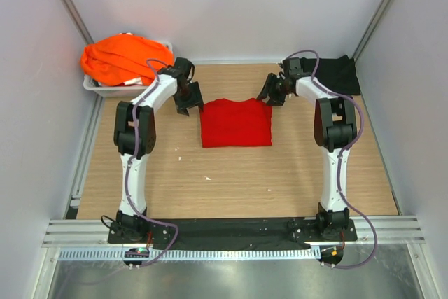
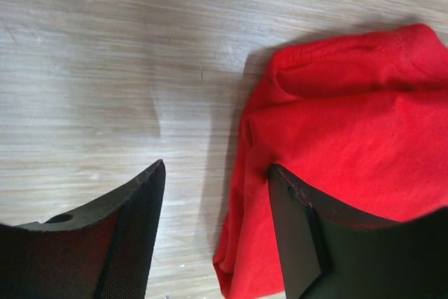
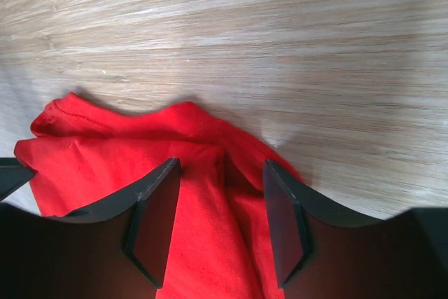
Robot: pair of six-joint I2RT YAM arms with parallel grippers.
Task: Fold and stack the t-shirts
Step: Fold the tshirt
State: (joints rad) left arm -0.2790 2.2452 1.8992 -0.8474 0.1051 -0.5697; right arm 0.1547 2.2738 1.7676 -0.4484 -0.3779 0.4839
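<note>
A bright red t-shirt [image 1: 236,122] lies folded into a rectangle in the middle of the table. My left gripper [image 1: 187,100] hovers at its far left corner, open. In the left wrist view the red t-shirt's rumpled edge [image 2: 336,124] lies between the jaws of the gripper [image 2: 216,166] and under the right finger [image 2: 297,236]. My right gripper [image 1: 271,94] is at the far right corner, open. Its jaws [image 3: 221,162] straddle a raised fold of the red cloth [image 3: 203,222]. Orange t-shirts [image 1: 124,56] are heaped at the back left. A black t-shirt [image 1: 337,71] lies at the back right.
The orange heap sits in a grey plastic tray [image 1: 105,89] in the back left corner. Pale walls close in the wooden table [image 1: 231,187] on three sides. Both arm bases stand on a black plate [image 1: 231,229] at the near edge.
</note>
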